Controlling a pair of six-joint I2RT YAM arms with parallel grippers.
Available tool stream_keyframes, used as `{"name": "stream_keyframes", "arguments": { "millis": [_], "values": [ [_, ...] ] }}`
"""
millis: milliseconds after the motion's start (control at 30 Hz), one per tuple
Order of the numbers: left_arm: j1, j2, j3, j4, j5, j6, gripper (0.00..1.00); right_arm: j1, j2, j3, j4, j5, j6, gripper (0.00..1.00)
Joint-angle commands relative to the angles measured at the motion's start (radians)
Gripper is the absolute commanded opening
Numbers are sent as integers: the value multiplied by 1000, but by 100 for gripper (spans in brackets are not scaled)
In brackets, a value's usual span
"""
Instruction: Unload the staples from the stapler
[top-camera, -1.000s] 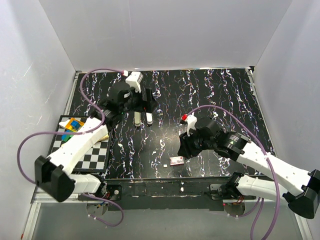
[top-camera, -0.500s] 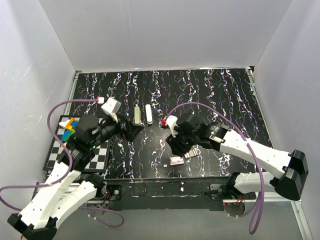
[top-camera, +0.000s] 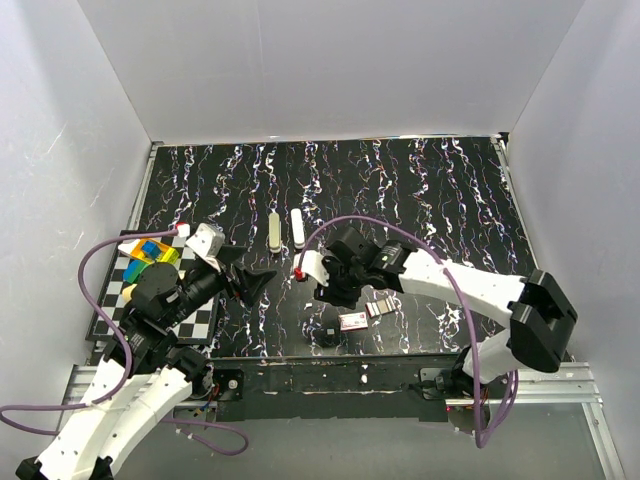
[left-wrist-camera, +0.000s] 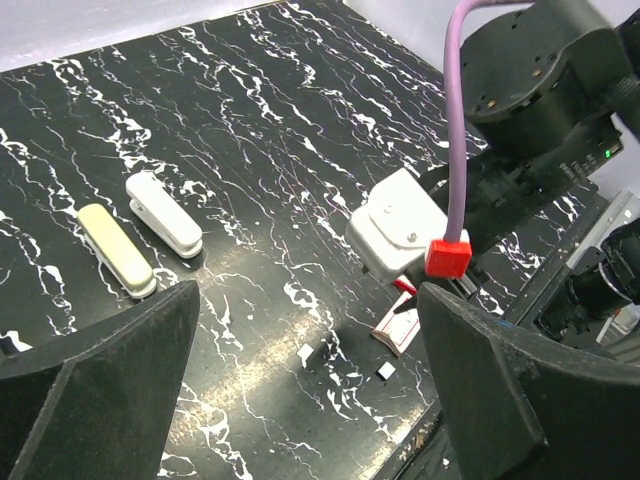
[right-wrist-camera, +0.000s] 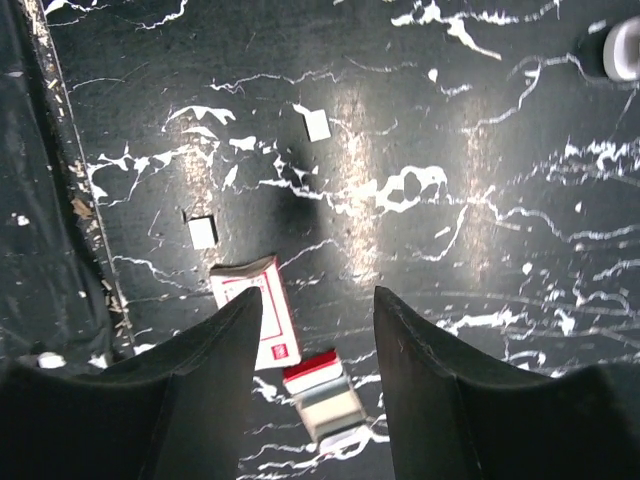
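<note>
Beige stapler (top-camera: 275, 229) and white stapler (top-camera: 297, 228) lie parallel, near-to-far

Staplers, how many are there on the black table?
2. The beige stapler and the white stapler lie side by side near the middle of the table, the white one on the right. I see no others, though some table is covered.

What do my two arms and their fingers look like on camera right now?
Both the left arm and right arm have white shells with black joints. A purple cable loops along each, ending in a red plug at a white wrist camera box. The left fingers and right fingers are broad, matte black wedges.
</note>
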Motion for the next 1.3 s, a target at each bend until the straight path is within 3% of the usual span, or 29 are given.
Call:
{"name": "stream_keyframes", "arguments": {
  "millis": [0, 433, 1267],
  "values": [
    [-2, -11, 2, -23, -65, 19, 91, 3, 57, 59, 93, -68, -153, 57],
    [-1, -51, -1, -35, -60, -16, 98, 12, 289, 196, 1, -160, -267, 56],
    [2, -54, 5, -51, -43, -26, 98, 37, 476, 291, -12, -155, -294, 55]
  ]
}}
